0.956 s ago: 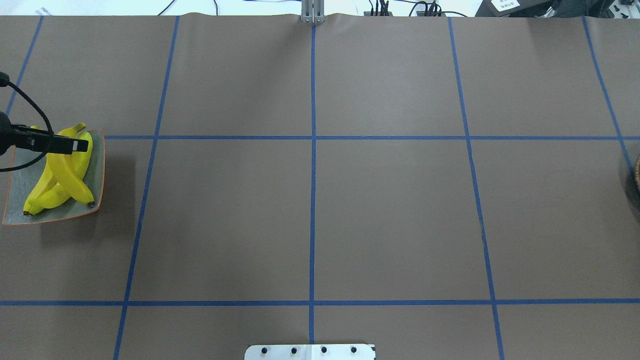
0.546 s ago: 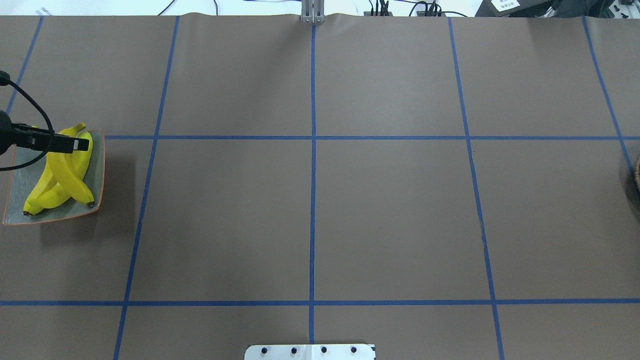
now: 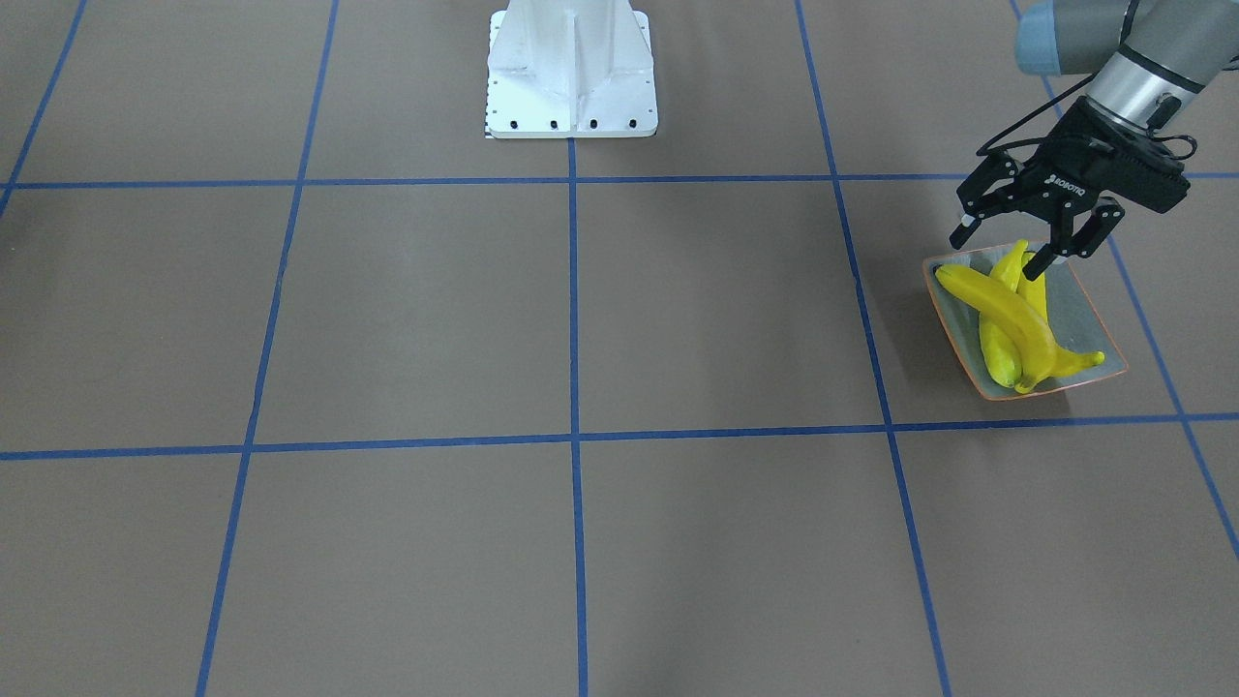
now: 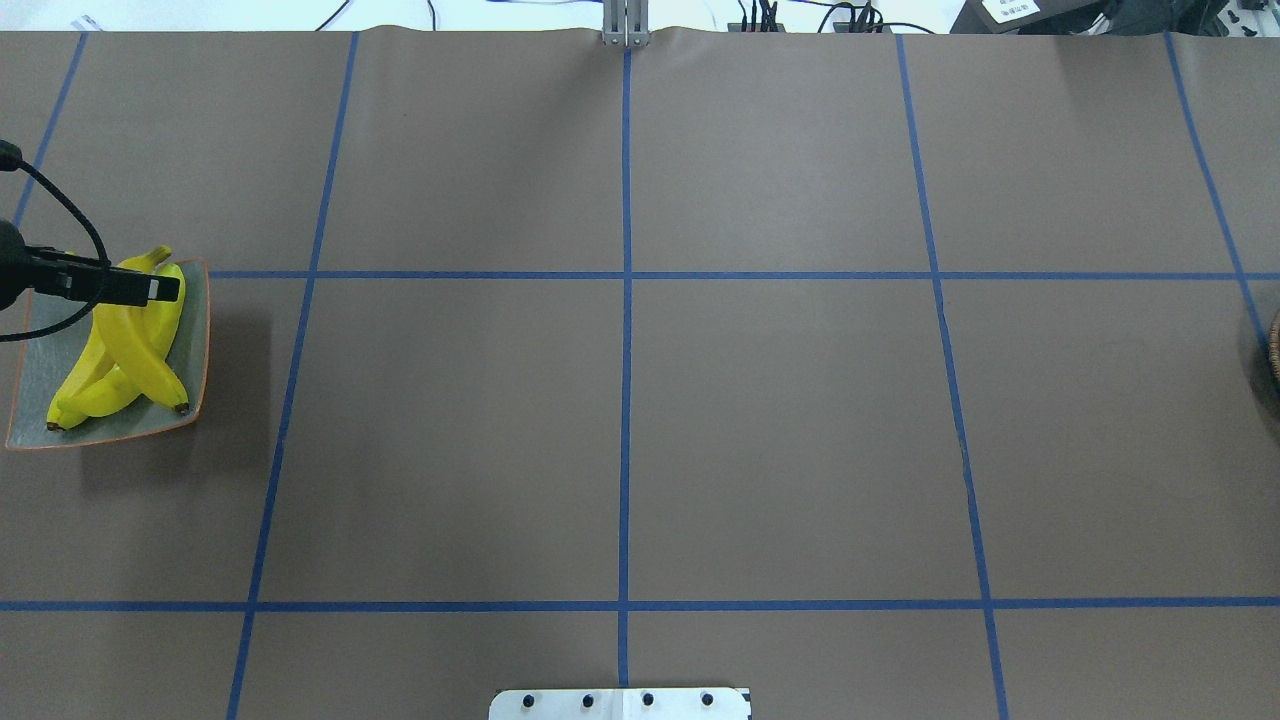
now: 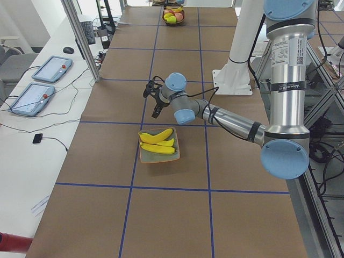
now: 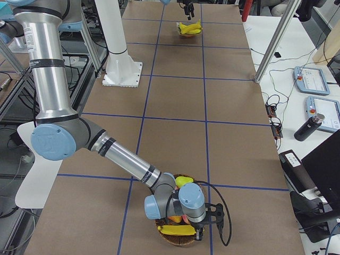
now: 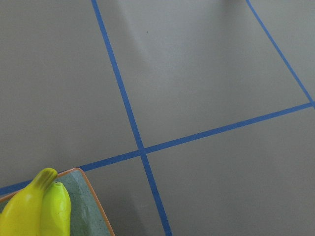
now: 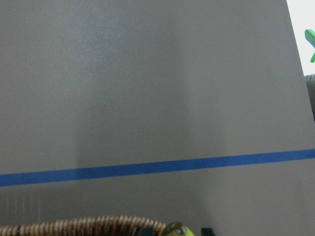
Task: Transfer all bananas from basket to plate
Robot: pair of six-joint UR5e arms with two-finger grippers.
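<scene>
Three bananas point(image 3: 1007, 315) lay crossed in a loose pile on the plate point(image 3: 1076, 302), which sat near the table's end on the robot's left. One more banana point(image 6: 175, 229) lay in the wicker basket point(image 6: 178, 243) at the opposite end, among other fruit. I had the left gripper point(image 3: 1003, 251) hovering well above the plate's robot-side end, its fingers spread wide and holding nothing. The right gripper point(image 6: 198, 230) was down at the basket beside that banana. It appeared only in the side view, its fingers closed on something. I judged two risks. The plate was shallow and already stacked, so a fourth banana set on top might roll over the orange rim. The neighbouring fruit might also be pinched along with the banana, or in its place. The table was covered in brown paper point(image 4: 780, 430) gridded with blue tape point(image 4: 626, 400), and the white pedestal point(image 3: 571, 77) stood at its edge. Beyond it, a white bench carried two teach pendants point(image 5: 49, 69) and cables.
</scene>
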